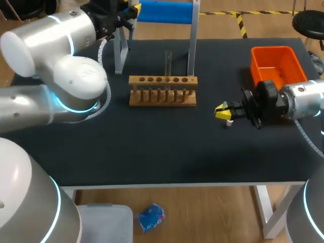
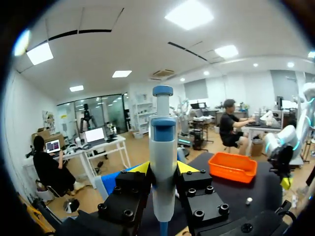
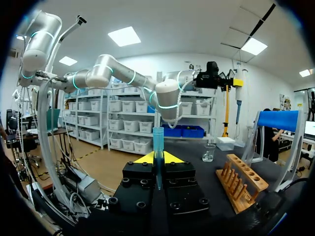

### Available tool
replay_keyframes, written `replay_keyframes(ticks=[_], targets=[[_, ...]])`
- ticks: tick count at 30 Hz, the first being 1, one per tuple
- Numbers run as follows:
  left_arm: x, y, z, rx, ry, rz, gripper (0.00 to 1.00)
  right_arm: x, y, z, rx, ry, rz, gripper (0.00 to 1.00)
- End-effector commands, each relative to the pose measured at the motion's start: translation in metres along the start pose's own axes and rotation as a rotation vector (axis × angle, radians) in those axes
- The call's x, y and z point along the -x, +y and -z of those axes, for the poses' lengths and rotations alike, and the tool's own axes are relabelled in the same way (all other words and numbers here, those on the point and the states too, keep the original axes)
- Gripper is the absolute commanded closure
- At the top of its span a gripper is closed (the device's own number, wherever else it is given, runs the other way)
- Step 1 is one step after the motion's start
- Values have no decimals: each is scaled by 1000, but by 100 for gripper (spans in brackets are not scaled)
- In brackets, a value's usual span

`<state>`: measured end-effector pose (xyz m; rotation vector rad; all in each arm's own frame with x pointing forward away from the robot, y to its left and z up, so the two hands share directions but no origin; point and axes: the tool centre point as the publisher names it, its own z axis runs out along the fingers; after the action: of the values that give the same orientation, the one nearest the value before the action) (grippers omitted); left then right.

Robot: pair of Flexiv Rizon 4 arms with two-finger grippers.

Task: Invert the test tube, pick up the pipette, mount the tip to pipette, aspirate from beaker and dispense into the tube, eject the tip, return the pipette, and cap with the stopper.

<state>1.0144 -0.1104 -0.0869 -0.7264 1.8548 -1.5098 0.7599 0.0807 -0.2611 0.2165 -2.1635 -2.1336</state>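
At the table's (image 1: pixel 152 147) far left corner, the left gripper (image 2: pixel 163 167) is clamped from both sides on the pipette (image 2: pixel 163 147). The pipette is a smooth white plastic barrel with a blue collar and a round blue plunger knob. Its long axis is vertical, knob uppermost. Just beside it is the stand (image 1: pixel 167 11), a blue bar on grey legs. In front of the stand, a slim clear test tube (image 1: pixel 168 62) is upright in a slatted wooden rack (image 1: pixel 162 96) with a row of round holes. A small clear beaker (image 3: pixel 208 153) sits left of the rack. Right of the rack, the right gripper (image 1: pixel 223 111) pinches a translucent bluish pipette tip (image 3: pixel 158 147), a narrow cone with its wide mouth up and its point down. A small white stopper (image 1: pixel 229 123) lies on the dark matte tabletop just under those fingers. An orange plastic bin (image 1: pixel 273 49) occupies the far right.
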Motion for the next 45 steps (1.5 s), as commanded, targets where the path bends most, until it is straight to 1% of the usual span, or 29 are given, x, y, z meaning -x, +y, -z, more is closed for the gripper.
replay_keyframes(ticks=[1,7,11,16,19,20,40,41,43,44,45], targets=[[-13,-2,44,-12,220,-4,100,0,0,0,-1,1,0,100],[-51,-6,59,-30,261,-18,100,0,0,0,-1,1,0,100],[-78,-8,67,-51,306,-14,100,0,0,0,-1,1,0,100],[-110,-5,75,-76,395,10,100,0,0,0,-1,1,0,100],[-124,-2,77,-97,462,25,100,0,0,0,-1,1,0,100],[-127,-2,78,-89,481,25,100,0,0,0,-1,1,0,100],[-127,-2,78,-89,481,25,100,0,0,0,-1,1,0,100],[-136,-4,79,-107,482,2,100,0,0,0,-1,1,0,100],[-147,-7,80,-104,474,-42,100,0,0,0,-1,1,0,100],[-151,-8,81,-117,477,-47,100,0,0,0,-1,1,0,100],[-162,-11,83,-144,495,-48,100,0,0,0,-1,1,0,100]])
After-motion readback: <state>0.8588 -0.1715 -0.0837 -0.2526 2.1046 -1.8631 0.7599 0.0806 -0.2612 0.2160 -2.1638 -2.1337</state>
